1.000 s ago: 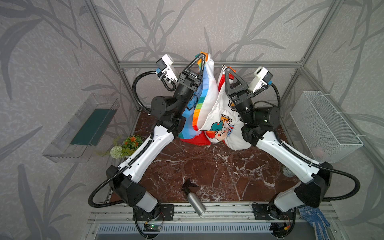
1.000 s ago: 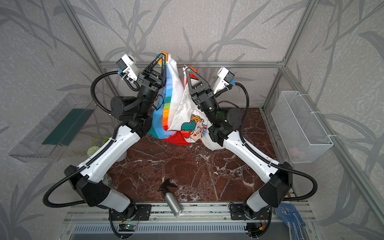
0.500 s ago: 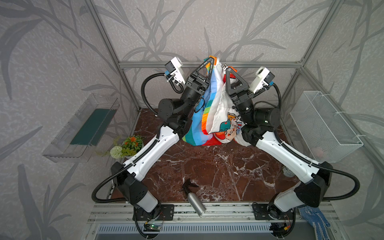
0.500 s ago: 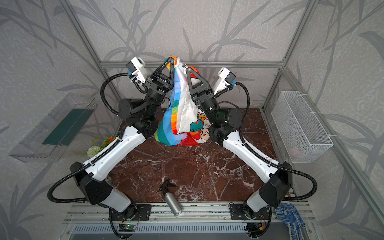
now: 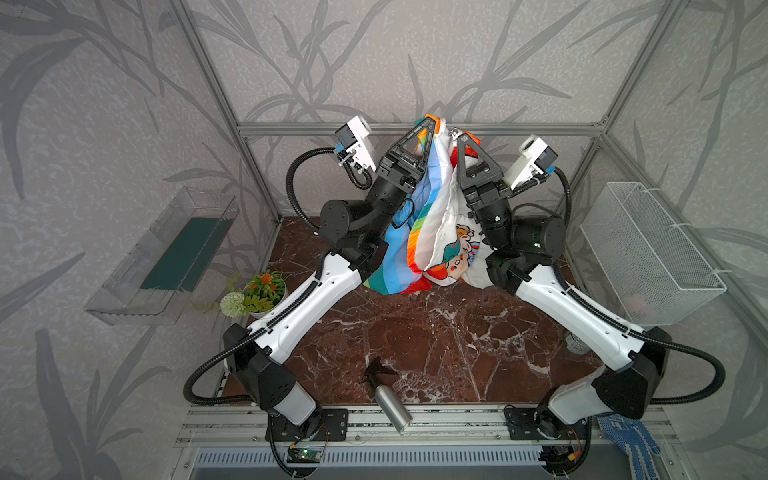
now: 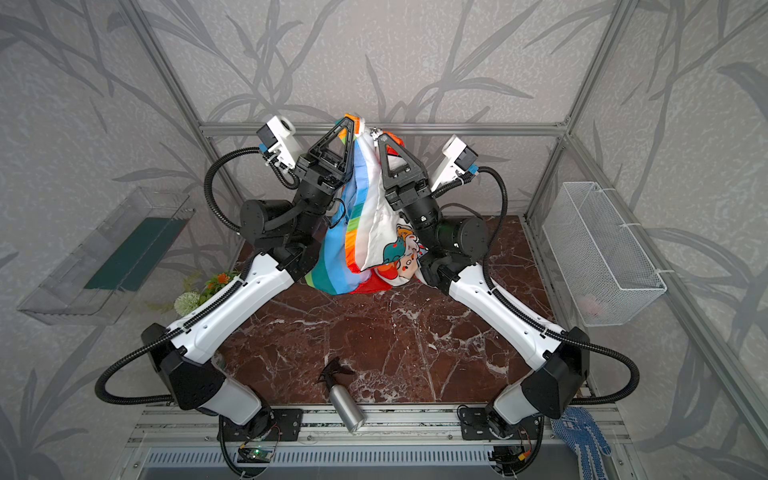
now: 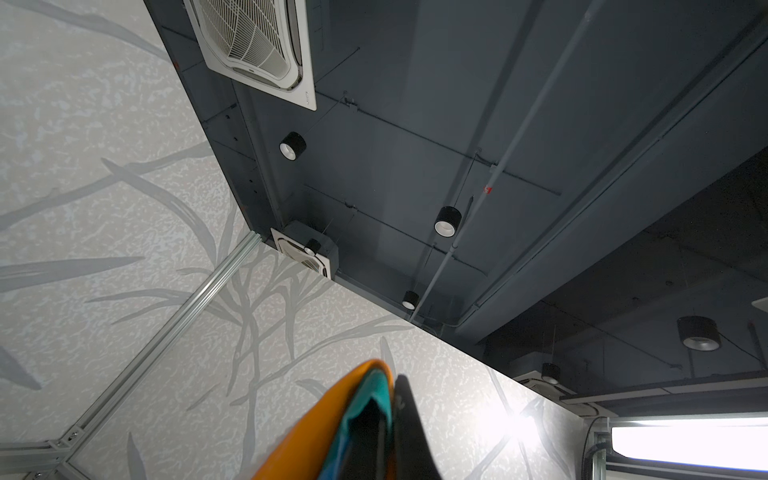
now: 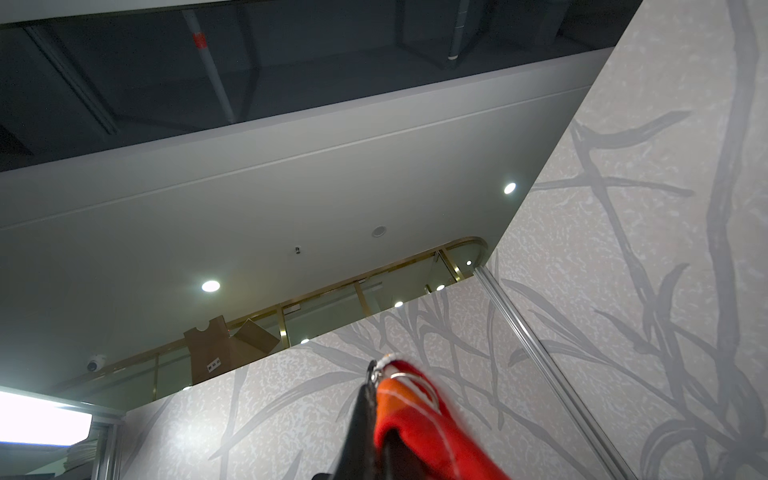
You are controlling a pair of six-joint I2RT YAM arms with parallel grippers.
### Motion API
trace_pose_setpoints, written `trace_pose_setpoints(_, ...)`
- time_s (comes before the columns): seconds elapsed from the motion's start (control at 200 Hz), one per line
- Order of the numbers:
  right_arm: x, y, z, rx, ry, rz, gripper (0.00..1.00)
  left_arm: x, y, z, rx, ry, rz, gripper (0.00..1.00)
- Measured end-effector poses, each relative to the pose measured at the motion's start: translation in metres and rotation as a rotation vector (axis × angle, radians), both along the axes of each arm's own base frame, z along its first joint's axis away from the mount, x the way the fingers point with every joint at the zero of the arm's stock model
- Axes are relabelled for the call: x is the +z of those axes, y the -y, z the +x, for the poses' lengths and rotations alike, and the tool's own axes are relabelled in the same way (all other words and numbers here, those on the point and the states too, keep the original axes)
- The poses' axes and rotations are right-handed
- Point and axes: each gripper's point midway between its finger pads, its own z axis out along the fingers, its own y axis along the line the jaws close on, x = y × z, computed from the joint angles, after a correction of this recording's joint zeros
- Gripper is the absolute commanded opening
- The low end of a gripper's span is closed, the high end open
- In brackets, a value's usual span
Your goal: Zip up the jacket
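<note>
Left arm [image 5: 307, 303] has swung in since a second ago, so its jaws now sit just beside the right ones up top, and the jacket [image 5: 440, 232] has gathered into a narrower bundle. Both sets of jaws are pressed together on cloth: the left jaws pinch a striped edge [image 7: 332, 424], the right jaws pinch a red-and-orange edge with a small metal piece [image 8: 377, 369] at the tip. The jacket hangs from those two pinches, draped between the arms, its low end near the surface [image 5: 415, 340]; whether it touches, I can't tell. The job now, I'd say, is lining up the front edges: keep both pinches firm, level and untwisted so the zipper ends can meet.
</note>
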Motion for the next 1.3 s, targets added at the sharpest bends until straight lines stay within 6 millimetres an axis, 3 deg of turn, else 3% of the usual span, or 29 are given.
trace_pose_setpoints(0.34, 0.016, 0.021, -0.021, -0.062, 0.049, 0.013, 0.0, -0.001, 0.001, 0.0, 0.0, 0.0, 0.003, 0.0)
trace_pose_setpoints(0.53, 0.012, 0.018, -0.009, -0.09, 0.02, 0.008, 0.0, -0.001, 0.004, -0.003, -0.011, -0.001, 0.002, 0.0)
trace_pose_setpoints(0.75, -0.007, 0.003, 0.026, -0.083, -0.05, -0.002, 0.0, -0.002, 0.006, -0.003, -0.017, -0.004, 0.003, 0.0)
trace_pose_setpoints(0.885, -0.015, -0.005, 0.038, -0.056, -0.084, -0.005, 0.0, -0.005, 0.007, -0.001, -0.015, -0.012, 0.01, 0.0)
trace_pose_setpoints(1.3, -0.009, 0.001, 0.026, -0.002, -0.075, 0.014, 0.0, -0.01, 0.006, 0.002, 0.036, -0.01, 0.042, 0.0)
